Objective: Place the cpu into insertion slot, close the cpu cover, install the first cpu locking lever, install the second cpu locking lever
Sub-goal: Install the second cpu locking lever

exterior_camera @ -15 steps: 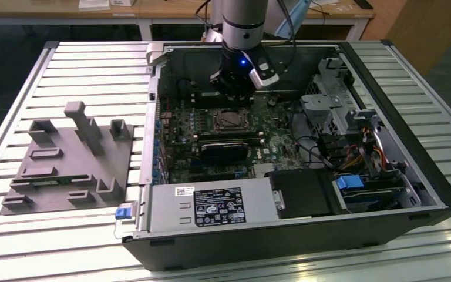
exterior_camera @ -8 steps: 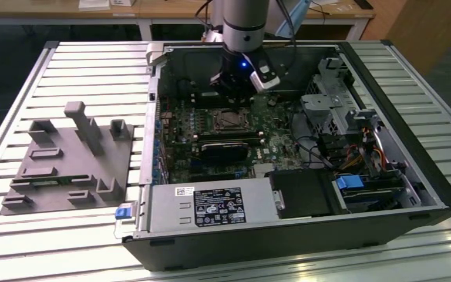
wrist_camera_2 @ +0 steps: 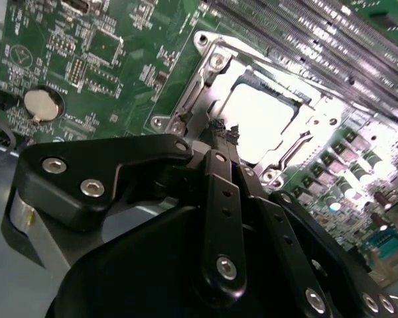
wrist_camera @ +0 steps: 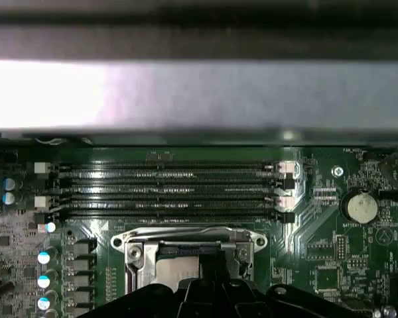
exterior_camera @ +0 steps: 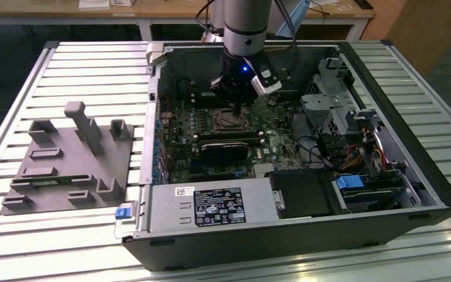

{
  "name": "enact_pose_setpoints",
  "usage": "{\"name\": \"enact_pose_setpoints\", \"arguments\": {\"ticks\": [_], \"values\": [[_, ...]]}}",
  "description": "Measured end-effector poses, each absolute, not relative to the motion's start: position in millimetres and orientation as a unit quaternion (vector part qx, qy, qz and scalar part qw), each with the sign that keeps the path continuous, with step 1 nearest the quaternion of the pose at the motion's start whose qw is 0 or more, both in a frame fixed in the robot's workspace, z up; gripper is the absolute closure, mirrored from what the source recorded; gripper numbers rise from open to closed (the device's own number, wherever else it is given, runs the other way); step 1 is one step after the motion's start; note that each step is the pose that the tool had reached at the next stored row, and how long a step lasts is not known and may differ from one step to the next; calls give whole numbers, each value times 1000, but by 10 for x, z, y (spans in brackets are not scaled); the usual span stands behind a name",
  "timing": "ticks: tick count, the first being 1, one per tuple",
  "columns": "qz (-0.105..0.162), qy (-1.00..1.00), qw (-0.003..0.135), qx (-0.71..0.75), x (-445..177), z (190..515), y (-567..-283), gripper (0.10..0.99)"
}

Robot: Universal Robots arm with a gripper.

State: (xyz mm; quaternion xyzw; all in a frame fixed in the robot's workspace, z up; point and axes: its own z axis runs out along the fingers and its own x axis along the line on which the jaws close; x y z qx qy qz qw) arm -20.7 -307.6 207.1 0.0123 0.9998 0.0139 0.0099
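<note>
The insertion slot (exterior_camera: 229,120) sits in the green motherboard inside the open computer case. In the second wrist view the cpu (wrist_camera_2: 255,119) lies flat in it, its silver face glaring bright. The cpu cover (wrist_camera_2: 215,63) lies as a metal frame around the chip. My gripper (wrist_camera_2: 224,131) hangs just over one edge of the socket, its black fingers (wrist_camera_2: 215,172) pressed together with nothing visible between them. A thin metal lever (wrist_camera_2: 194,99) runs along that side. In the first wrist view the cover (wrist_camera: 186,233) and gripper (wrist_camera: 209,268) appear below the memory slots.
Long black memory slots (wrist_camera: 172,189) and a coin battery (wrist_camera: 360,207) flank the socket. The case walls (exterior_camera: 155,117), a silver-grey power supply (exterior_camera: 209,205) and drive cages (exterior_camera: 343,111) ring the board. A grey fixture tray (exterior_camera: 69,158) lies at the exterior view's left.
</note>
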Motion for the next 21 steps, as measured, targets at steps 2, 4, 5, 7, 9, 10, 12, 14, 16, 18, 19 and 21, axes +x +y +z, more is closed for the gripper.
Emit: {"name": "enact_pose_setpoints", "arguments": {"ticks": [2,4,5,7,9,10,12,14,16,18,19,21], "values": [[14,1000,10,12,-207,2083,-3078,980],[14,1000,10,12,-207,2125,-3078,980],[14,1000,10,12,-207,2155,-3077,980],[14,1000,10,12,-207,2225,-3077,980],[14,1000,10,12,-207,2313,-3078,980],[14,1000,10,12,-207,2357,-3077,980],[14,1000,10,12,-207,2448,-3078,980],[14,1000,10,12,-207,2536,-3078,980],[14,1000,10,12,-206,2583,-3084,980],[14,1000,10,12,-207,2592,-3103,980],[14,1000,10,13,-207,2592,-3119,980],[14,1000,10,13,-207,2592,-3191,980]]}}
